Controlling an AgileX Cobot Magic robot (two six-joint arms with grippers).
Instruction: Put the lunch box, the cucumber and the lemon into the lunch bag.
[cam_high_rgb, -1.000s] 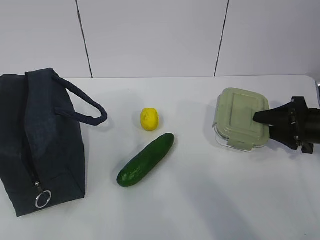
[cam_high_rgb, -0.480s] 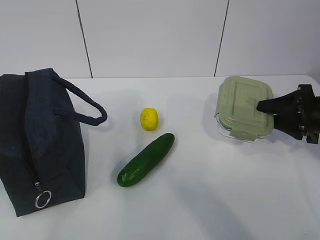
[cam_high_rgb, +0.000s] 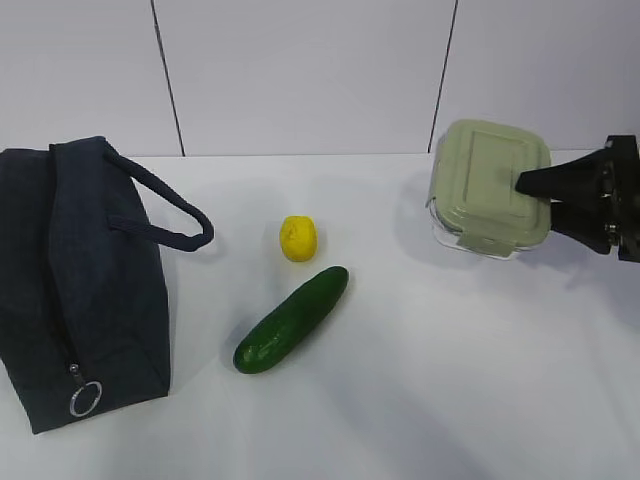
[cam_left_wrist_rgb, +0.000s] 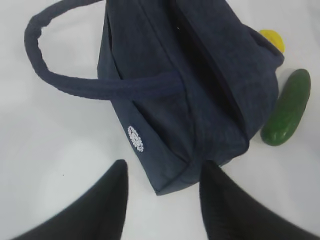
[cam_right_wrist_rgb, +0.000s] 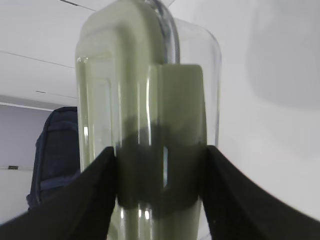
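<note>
1. Lifted since a second ago: the lunch box (cam_high_rgb: 490, 187) was sitting flat on the bench (cam_high_rgb: 420, 380) and now hangs clear of it at the right, tilted so its sage-green lid faces the exterior camera, its shadow on the surface below.
2. My right claw (cam_high_rgb: 535, 195) is clamped on the lunch box across lid and glass base; in the right wrist view my fingers (cam_right_wrist_rgb: 92, 200) press both faces just beside a side clip (cam_right_wrist_rgb: 180, 130).
3. My judgement on handling: glass is rigid, fairly heavy for its size and slick, and it would break if dropped. The grip sits at one edge, so the box may swing; I should carry it slowly and keep the clamp firm.
4. The lemon (cam_high_rgb: 298, 238) and, just in front of it, the cucumber (cam_high_rgb: 291, 319) lie mid-bench, not touching, both untouched.
5. The lunch bag (cam_high_rgb: 80, 290) lies at the far left, well apart from the box, one loop handle (cam_high_rgb: 170, 215) splayed toward the lemon, zipper ring pull (cam_high_rgb: 86, 398) at the near end. The top looks closed.
6. My left claw (cam_left_wrist_rgb: 162, 200) hovers over the bag's end with its fingers spread, holding nothing; it has widened in the last moment.
</note>
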